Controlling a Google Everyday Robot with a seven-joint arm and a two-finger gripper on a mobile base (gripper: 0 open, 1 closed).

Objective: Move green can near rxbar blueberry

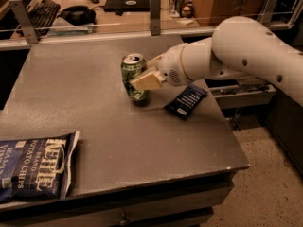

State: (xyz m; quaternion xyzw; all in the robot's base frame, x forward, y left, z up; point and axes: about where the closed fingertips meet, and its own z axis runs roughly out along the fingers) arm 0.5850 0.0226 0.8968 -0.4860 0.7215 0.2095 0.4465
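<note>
Your claw (138, 82) clamped the mottled green drink can (132, 66); flat navy-blue bar wrapper (186, 101) lay near the claw on tabletop (71, 89).

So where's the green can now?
In the camera view the green can is over the middle of the table, clamped in the gripper, just left of the rxbar blueberry.

The blue chips bag (34, 167) reads "Kettle Brand Potato Chips", the rxbar blueberry (186, 101) carries white lines too small to read, and the gripper (139, 82) clasps the green can (131, 69) beside it.
</note>
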